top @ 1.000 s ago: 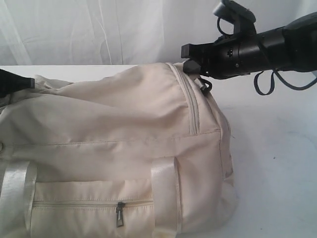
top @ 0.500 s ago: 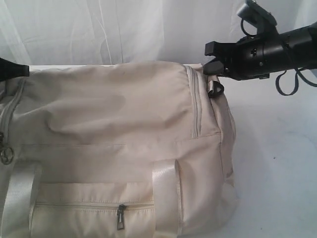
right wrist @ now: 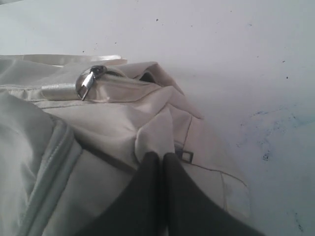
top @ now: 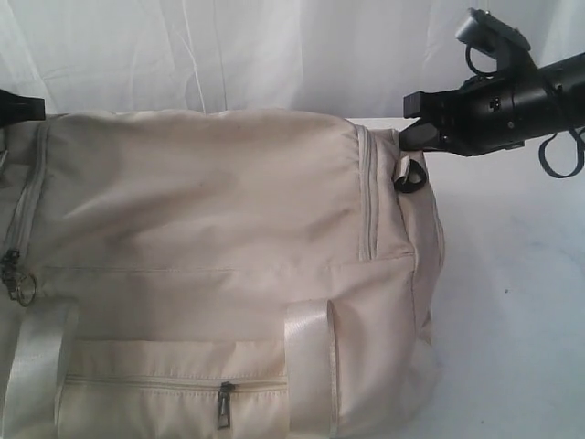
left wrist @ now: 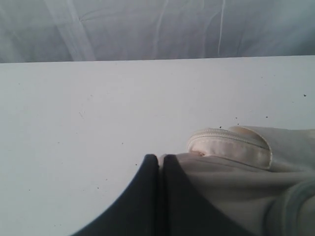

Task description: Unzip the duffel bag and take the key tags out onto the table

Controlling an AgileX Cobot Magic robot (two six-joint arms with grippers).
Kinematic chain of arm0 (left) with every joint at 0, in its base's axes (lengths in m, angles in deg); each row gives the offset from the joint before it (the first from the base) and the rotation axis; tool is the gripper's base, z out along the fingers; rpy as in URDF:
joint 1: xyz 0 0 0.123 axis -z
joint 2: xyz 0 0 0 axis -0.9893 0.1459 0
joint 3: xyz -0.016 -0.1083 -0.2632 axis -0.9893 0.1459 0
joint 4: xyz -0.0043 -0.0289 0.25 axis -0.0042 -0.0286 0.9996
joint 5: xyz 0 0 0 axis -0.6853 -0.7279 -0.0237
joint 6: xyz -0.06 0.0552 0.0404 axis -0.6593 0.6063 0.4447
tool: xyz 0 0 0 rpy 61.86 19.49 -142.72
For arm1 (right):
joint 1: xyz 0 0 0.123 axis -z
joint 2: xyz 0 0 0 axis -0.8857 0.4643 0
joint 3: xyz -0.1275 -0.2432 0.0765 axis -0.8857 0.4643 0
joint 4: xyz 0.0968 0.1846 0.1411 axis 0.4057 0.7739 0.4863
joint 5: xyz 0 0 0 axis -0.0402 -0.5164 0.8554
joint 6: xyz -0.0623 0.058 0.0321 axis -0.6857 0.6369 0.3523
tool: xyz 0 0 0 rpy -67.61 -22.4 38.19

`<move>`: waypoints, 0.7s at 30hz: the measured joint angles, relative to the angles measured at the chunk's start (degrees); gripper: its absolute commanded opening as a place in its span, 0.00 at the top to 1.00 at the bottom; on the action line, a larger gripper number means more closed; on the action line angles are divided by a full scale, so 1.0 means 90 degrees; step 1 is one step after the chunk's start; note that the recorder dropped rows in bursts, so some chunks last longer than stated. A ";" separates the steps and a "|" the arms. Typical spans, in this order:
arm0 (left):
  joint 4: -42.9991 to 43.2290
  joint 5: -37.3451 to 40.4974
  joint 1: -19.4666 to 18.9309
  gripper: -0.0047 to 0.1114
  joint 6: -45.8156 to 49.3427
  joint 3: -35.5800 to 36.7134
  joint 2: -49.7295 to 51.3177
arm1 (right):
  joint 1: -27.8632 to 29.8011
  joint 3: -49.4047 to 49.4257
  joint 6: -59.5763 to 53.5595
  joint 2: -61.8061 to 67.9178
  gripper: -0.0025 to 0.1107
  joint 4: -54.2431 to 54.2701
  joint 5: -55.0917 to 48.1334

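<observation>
Large cream duffel bag [top: 201, 210], taut, front pocket [top: 174, 402] zipped, on the white table [top: 512, 302].

You see the duffel bag [top: 201, 201] in matt cream cloth, finely woven; its webbing strap [top: 309, 366] at five o'clock shines like satin, the zipper pull [top: 223, 404] at six is dull metal, and the table [top: 512, 302] looks smooth, matt white

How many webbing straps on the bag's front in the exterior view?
2: one strap right of the front pocket's zipper pull, one at the view's left edge, partly cut off. Others may be hidden behind the duffel bag.
</observation>
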 measured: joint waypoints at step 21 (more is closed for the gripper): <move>0.0160 0.0309 -0.0146 0.39 0.0000 -0.0055 -0.0156 | -0.0926 -0.0896 -0.2408 -0.1002 0.40 -0.0265 -0.0854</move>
